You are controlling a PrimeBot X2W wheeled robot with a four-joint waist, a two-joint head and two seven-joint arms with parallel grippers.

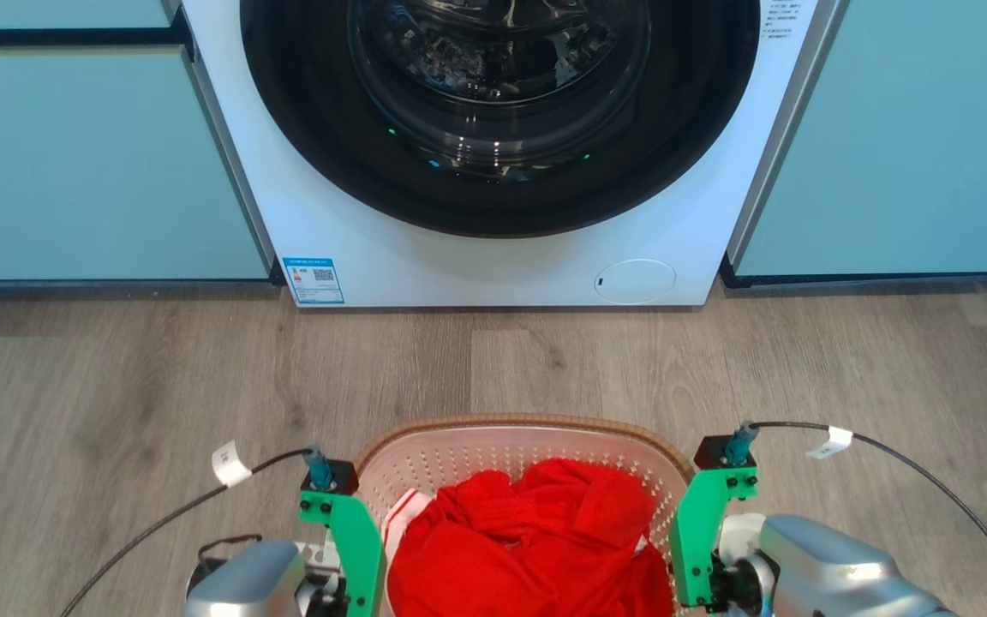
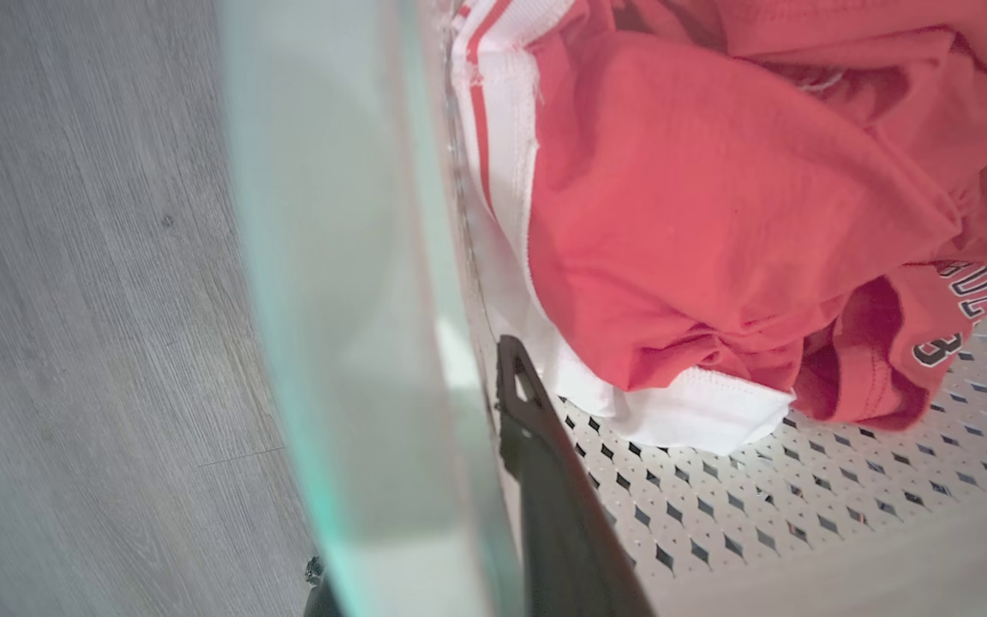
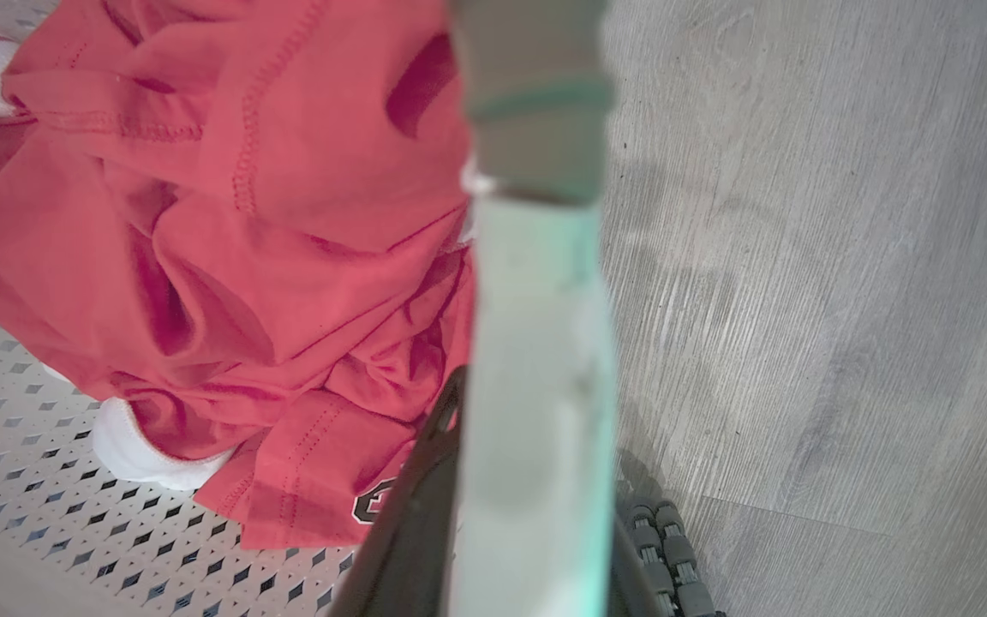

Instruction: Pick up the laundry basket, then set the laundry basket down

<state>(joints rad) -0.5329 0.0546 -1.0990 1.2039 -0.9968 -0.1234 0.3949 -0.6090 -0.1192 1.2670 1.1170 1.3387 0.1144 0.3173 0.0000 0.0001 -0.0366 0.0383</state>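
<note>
Wood-look floor (image 1: pixel 202 386) before a white front-load washer (image 1: pixel 459 266), teal cabinets (image 1: pixel 91 163) either side.

Item: basket (image 1: pixel 528 422), white perforated w/ brown rim. Sits bottom centre of head view, betw. both arms, well apart from washer. On floor or just off it: cannot tell.

Contents: red cloth (image 1: pixel 536 540), heaped, w/ white striped trim and black lettering.

Grip: L claw (image 2: pixel 451 377) straddles basket's left wall, 1 finger inside, other outside; looks clamped on wall. R claw (image 3: pixel 532 411) does same on right wall, also looks clamped.

Risks (est.):
- Thin walls and narrow fingers give little hold. A slip on 1 side would tip basket and dump cloth.
- Arms moving unevenly would cause same tilt; plastic may flex or twist.
- White hem lies just beside L inner finger and could snag or drag on release.
- Cables (image 1: pixel 202 501) loop wide by each wrist and may catch.
- Set-down too fast would knock base on floor and jolt claws.

Count: washer 1; cabinets 2 runs; basket 1; claws 2; cables 2, 1 white tag each; cloth 1 heap, no. of pieces unclear.
</note>
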